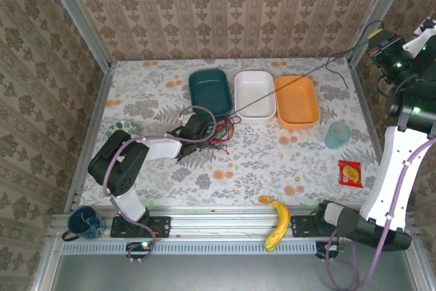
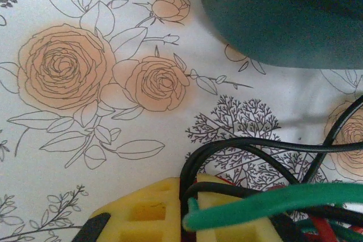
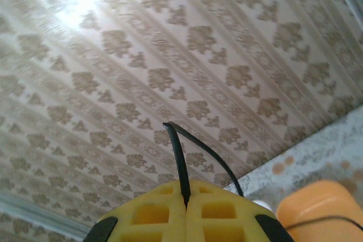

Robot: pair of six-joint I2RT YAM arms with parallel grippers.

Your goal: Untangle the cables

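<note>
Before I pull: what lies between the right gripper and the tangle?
Top view: the taut black cable spans that stretch, from the right gripper down over the orange tub and white tub to the tangle.

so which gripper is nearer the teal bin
Left. The left gripper is just in front of the teal bin, clamped on the cables; the right gripper is raised far off at the right back corner, pinching a black cable.
</note>
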